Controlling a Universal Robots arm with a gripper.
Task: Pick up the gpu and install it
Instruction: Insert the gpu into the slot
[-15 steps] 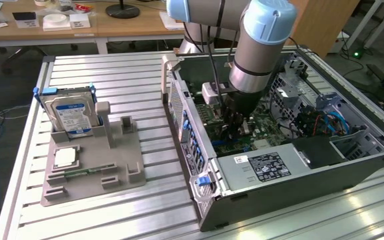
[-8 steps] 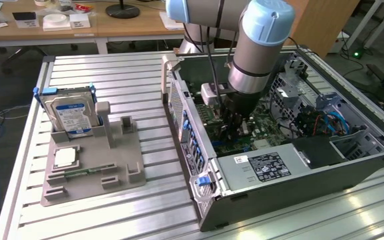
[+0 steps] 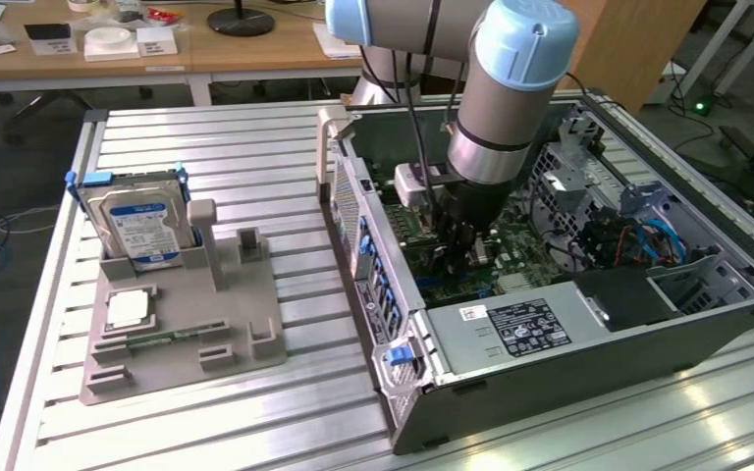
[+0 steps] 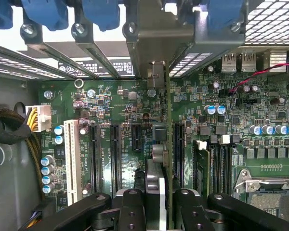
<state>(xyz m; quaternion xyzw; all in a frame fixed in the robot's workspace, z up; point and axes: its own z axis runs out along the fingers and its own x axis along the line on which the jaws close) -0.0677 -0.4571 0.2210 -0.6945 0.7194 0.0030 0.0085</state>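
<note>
Seen edge-on, the gpu (image 4: 168, 144) is a thin green board held upright over the motherboard (image 4: 120, 103), between the black expansion slots (image 4: 113, 159). Its silver bracket end (image 4: 156, 73) reaches the case's rear slot openings. My gripper (image 4: 159, 209) is shut on the card, with a black finger (image 4: 130, 207) on each side. In the exterior view the gripper (image 3: 465, 245) reaches down inside the open computer case (image 3: 548, 334), and the arm hides the card there.
A white slot (image 4: 72, 159), memory slots (image 4: 221, 163) and the CPU socket (image 4: 269, 187) flank the card. Blue latches (image 4: 101, 12) line the rear wall. Cables (image 4: 9, 125) lie at one side. A grey fixture (image 3: 181, 324) holds a hard drive (image 3: 141, 221) and a memory stick (image 3: 154, 339).
</note>
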